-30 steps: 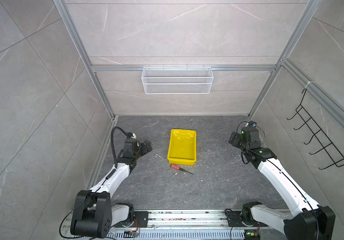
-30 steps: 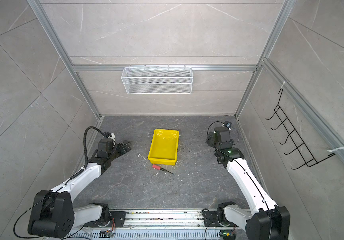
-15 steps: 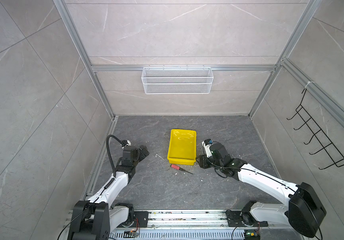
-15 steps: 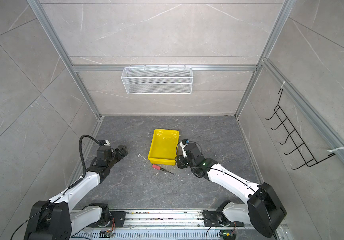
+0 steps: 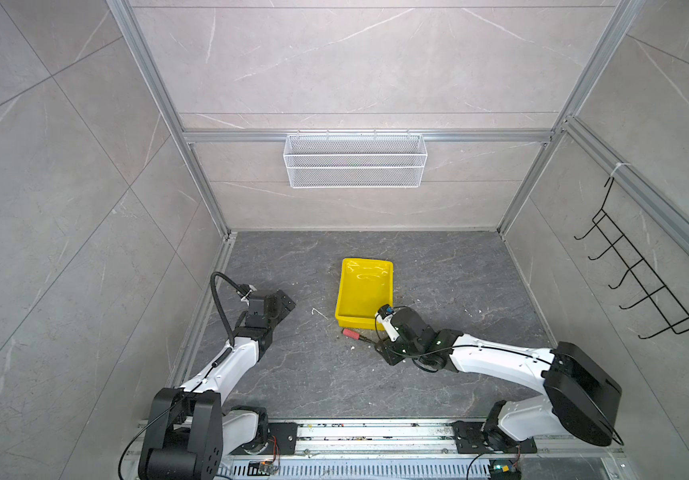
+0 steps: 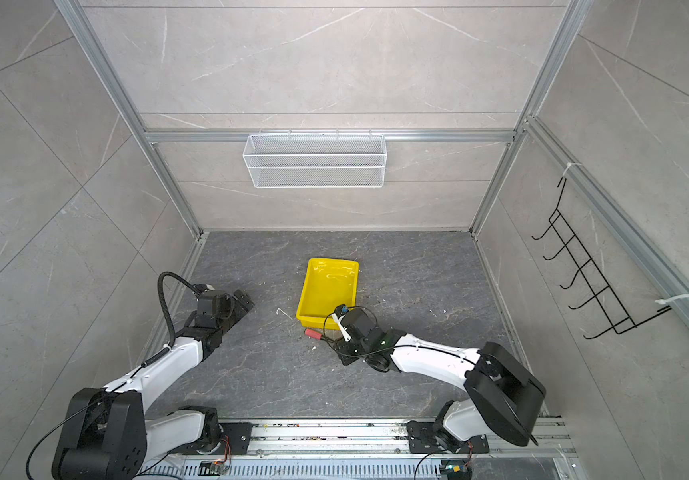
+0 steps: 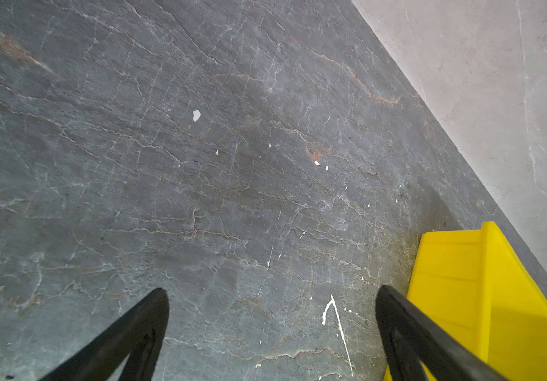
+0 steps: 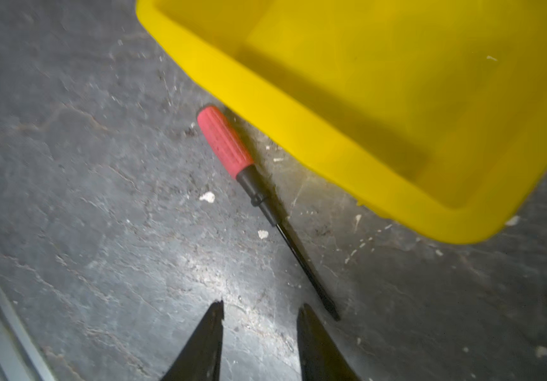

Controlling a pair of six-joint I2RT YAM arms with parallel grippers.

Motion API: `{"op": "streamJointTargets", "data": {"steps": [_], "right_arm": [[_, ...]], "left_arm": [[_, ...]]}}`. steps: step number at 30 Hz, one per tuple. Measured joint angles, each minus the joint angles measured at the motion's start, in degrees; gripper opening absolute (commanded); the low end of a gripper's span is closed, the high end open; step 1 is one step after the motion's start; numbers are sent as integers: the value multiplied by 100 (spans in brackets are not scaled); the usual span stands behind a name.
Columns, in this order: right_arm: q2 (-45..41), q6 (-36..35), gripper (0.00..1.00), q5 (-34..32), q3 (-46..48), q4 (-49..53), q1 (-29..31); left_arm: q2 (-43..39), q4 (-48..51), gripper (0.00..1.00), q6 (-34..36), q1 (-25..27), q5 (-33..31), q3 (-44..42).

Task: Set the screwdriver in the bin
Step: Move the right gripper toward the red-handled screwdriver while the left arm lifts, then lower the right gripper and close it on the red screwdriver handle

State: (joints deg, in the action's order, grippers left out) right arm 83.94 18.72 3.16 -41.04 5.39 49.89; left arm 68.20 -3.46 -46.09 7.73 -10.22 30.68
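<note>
The screwdriver [image 5: 351,333] [image 6: 312,332] has a red handle and a thin black shaft. It lies flat on the dark floor just in front of the bin's near edge. The bin [image 5: 365,261] [image 6: 333,260] is a shallow yellow tray with nothing in it. In the right wrist view the screwdriver [image 8: 224,142] runs alongside the bin's rim [image 8: 265,95]. My right gripper [image 8: 260,308] [image 5: 381,347] hovers low at the shaft's tip, open a narrow gap with only bare floor between the fingers. My left gripper [image 7: 272,293] [image 5: 286,301] stands wide open and unladen left of the bin [image 7: 483,264].
A white wire basket [image 5: 355,160] hangs on the back wall. A black hook rack [image 5: 641,278] is mounted on the right wall. White crumbs [image 8: 207,197] dot the floor around the screwdriver. The arms' mounting rail [image 5: 376,432] runs along the front edge.
My right arm has swung from the right side in to the middle and come down by the screwdriver's shaft, its jaws narrowing. The left arm has shifted slightly.
</note>
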Motion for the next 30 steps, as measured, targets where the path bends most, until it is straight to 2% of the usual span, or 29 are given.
{"op": "streamJointTargets", "data": {"steps": [14, 30], "right_arm": [[1034, -426, 39, -664, -575, -586, 323], [1738, -789, 39, -898, -994, -828, 337]], "left_arm": [[-120, -439, 100, -4, 0, 31, -267], [-24, -664, 99, -2, 0, 192, -306]]}}
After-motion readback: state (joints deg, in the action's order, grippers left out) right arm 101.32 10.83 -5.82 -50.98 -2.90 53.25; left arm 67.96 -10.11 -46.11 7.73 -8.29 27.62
